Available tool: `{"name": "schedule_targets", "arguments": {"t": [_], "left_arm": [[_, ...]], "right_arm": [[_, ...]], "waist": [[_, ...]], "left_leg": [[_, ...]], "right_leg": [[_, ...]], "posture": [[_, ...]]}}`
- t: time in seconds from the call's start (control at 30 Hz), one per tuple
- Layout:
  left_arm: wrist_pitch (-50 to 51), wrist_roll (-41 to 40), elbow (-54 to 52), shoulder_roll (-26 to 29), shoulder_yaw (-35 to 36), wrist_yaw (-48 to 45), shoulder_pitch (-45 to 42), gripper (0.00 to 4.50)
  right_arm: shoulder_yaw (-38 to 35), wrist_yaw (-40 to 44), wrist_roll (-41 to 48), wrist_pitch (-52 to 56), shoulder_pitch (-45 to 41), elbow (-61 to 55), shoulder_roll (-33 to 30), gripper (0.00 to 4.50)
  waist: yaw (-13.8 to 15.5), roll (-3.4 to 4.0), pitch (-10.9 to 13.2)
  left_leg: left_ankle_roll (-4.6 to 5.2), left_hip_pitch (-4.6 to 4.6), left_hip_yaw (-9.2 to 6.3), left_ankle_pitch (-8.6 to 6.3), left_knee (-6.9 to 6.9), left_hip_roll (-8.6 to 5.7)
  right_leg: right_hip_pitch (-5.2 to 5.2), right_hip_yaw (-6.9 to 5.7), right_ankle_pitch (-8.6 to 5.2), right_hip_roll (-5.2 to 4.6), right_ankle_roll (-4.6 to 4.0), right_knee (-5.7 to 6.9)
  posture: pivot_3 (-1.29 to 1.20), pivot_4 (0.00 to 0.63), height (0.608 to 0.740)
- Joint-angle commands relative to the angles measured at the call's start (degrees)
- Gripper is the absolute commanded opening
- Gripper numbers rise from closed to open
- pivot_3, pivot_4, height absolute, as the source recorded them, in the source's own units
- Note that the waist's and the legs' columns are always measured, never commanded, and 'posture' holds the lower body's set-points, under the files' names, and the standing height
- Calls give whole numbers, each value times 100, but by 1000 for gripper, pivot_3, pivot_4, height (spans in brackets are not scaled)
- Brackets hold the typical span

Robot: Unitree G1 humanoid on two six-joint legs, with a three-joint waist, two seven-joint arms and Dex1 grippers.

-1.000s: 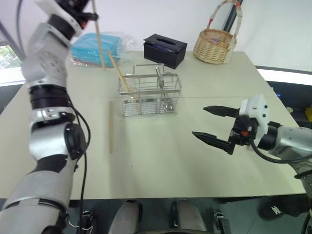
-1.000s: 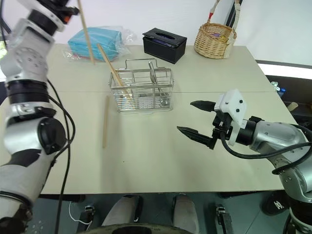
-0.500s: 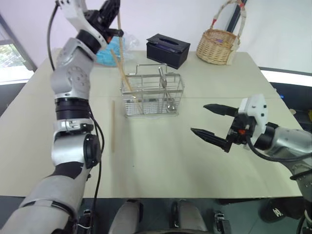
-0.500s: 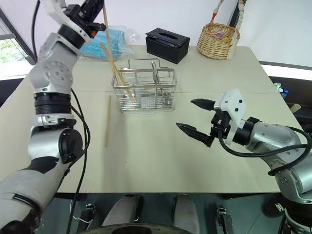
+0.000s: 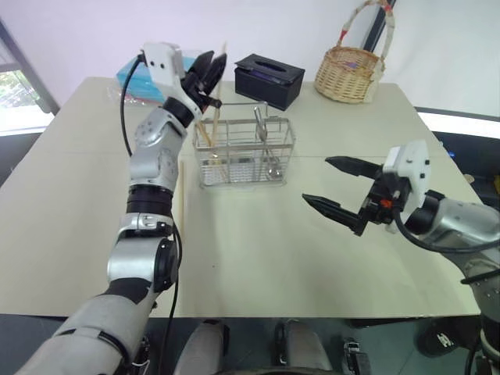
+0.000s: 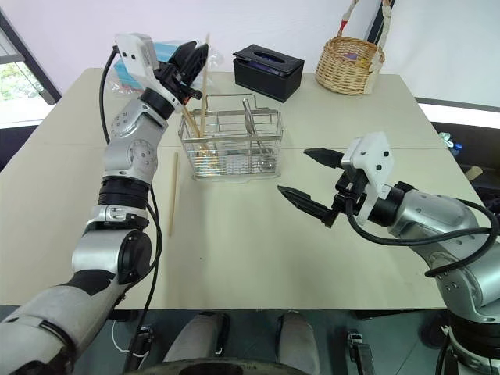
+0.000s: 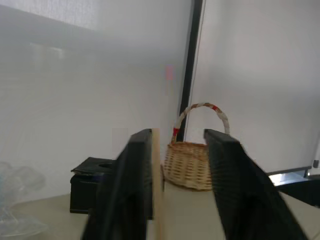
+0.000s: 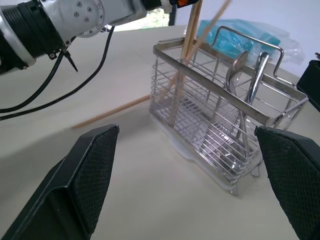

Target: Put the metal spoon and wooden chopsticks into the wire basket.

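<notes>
- Wooden chopsticks [image 6: 203, 94] are standing in the wire basket's [image 6: 234, 148] left end; one more [image 6: 172, 194] is lying on the table [image 6: 234, 258] beside it.
- We are seeing the metal spoon [image 8: 239, 85] upright inside.
- Our left gripper [image 6: 190, 66] is parting around one stick's top.
- Our right gripper [image 6: 308, 181] is hanging spread wide, empty.

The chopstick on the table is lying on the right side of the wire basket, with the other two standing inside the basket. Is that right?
Not quite. The loose chopstick lies on the table on the left side of the wire basket, not the right. The right eye view shows it. The other two chopsticks do stand inside the basket.
</notes>
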Motion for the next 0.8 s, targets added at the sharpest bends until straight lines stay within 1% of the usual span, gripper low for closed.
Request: {"name": "schedule_targets", "arguments": {"t": [0.03, 0.07, 0.1, 0.27, 0.43, 0.5, 0.6, 0.7, 0.8], "left_arm": [[-12, -118, -443, -59, 22, 83, -67, 3550], [27, -144, -500, -63, 45, 121, -50, 4063], [64, -161, -560, -60, 60, 152, -31, 4480], [377, -234, -963, 79, 78, 292, 39, 4480], [1348, -465, -1779, 703, 251, 535, -122, 4480], [1740, -521, -2082, 1080, 297, 584, -193, 4480], [2718, -681, -2448, 1900, 426, 590, -402, 4480], [3625, -821, -2644, 2613, 464, 516, -512, 4480], [4300, -801, -2806, 3198, 402, 494, -554, 4480]], "right_arm": [[0, 46, -49, -171, -146, -11, 16, 4500], [13, 73, -60, -181, -178, 27, 7, 4500], [24, 98, -74, -192, -207, 67, -1, 4500], [95, 209, -170, -256, -330, 246, -20, 4500], [182, 321, -232, -305, -411, 347, -19, 4500], [199, 348, -253, -317, -416, 368, -6, 4500], [227, 417, -273, -337, -434, 414, 15, 4500], [250, 507, -255, -347, -486, 452, 17, 4500], [250, 636, -213, -368, -546, 474, 11, 4500]], "waist": [[-6, 0, 0], [-7, 0, 0], [-9, 0, 0], [-15, 1, 0], [-33, 4, 2], [-27, 4, 2], [-30, 6, 3], [-31, 8, 4], [-15, 10, 6]], "left_leg": [[0, 0, 0, 0, 0, 0], [0, 0, 0, 0, 0, 0], [0, 0, 0, 0, -1, 0], [0, 4, 0, 0, 0, 2], [0, 3, 0, 0, -2, 5], [0, 4, 0, 0, -4, 5], [0, 4, -1, 0, -4, 4], [0, 5, -1, 0, -6, 4], [0, 10, -3, 0, -7, 4]], "right_leg": [[0, 0, 0, 0, 0, 0], [0, 0, 0, 0, 0, -1], [0, 0, 0, 0, 0, 0], [0, 0, 0, 3, 0, 3], [-4, 1, 0, 7, 0, 3], [-5, 1, 0, 7, 0, 3], [-5, 1, 0, 8, 0, 3], [-4, 2, 0, 8, 0, 3], [0, 1, -1, 9, 0, 4]], "posture": [[0, 150, 661], [0, 150, 661], [0, 150, 661], [0, 150, 661], [0, 150, 661], [0, 150, 661], [0, 150, 661], [0, 150, 661], [0, 150, 661]]}}
